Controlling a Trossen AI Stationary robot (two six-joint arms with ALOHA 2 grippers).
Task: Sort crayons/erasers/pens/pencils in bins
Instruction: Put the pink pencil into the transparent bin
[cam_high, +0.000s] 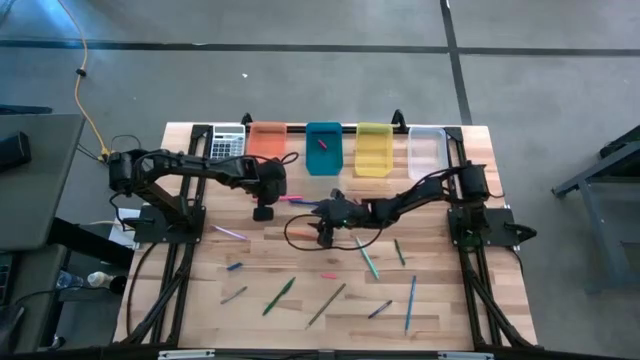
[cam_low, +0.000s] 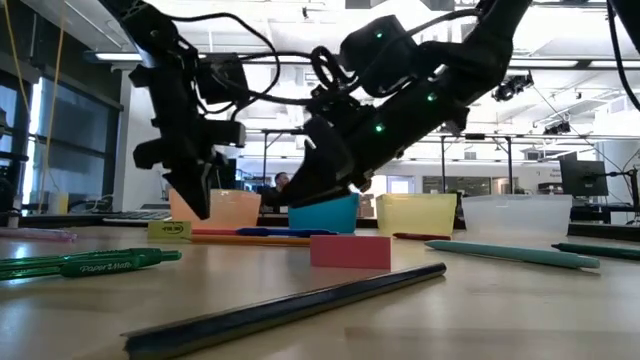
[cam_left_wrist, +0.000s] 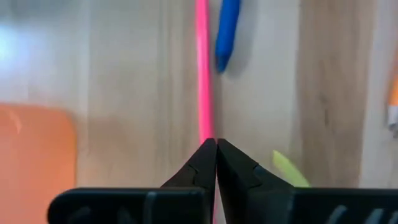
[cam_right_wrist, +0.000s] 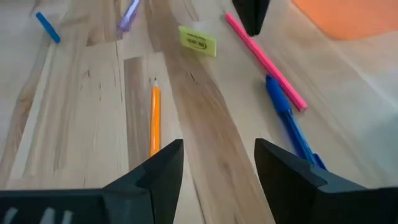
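We see 4 bins in a row at the far edge of the table: orange bin, teal bin, yellow bin and clear bin, with a calculator left of them. A pink bit lies in the teal bin.

The left gripper hangs just near of the orange bin, fingers pressed together, tips right over a long pink stick; we cannot tell if they touch it. A blue pen lies just beside that stick, and a yellow-green eraser lies close by.

The right gripper is at mid-table with its fingers spread, holding nothing. An orange pencil lies on the wood next to it.

On the near half, well apart from the bins, lie a pink eraser, a green pen, a dark pencil and several more sticks.
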